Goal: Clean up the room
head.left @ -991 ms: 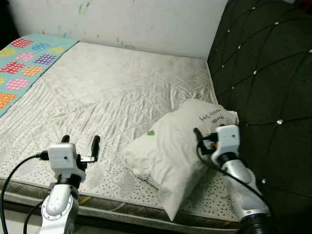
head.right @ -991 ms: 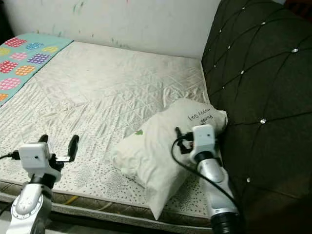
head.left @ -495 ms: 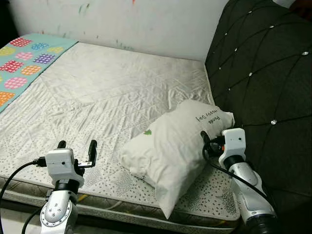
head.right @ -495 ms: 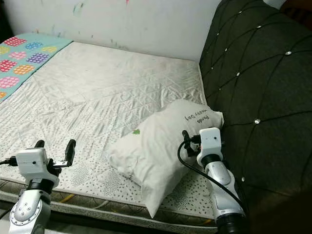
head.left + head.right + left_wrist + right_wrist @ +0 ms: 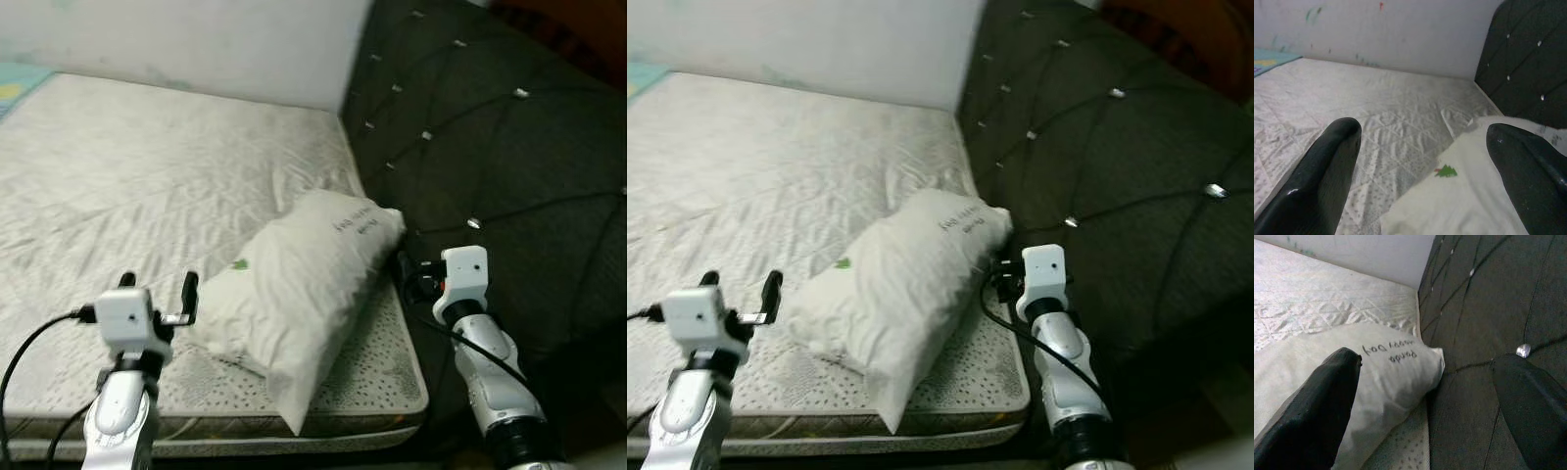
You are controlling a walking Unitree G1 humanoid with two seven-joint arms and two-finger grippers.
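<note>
View has swung right; right gripper (image 5: 404,269) has drawn back off the pillow (image 5: 294,294), jaws apart, as are the left gripper's (image 5: 157,290)

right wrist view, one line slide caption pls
Open right gripper facing the white pillow beside the tufted headboard.

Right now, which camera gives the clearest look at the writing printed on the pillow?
The right wrist view: the pillow is close there, and its dark handwritten-style lettering is large, though upside down. In both eye views it is only a small blurred mark. The left wrist view shows a green tree print instead.
</note>
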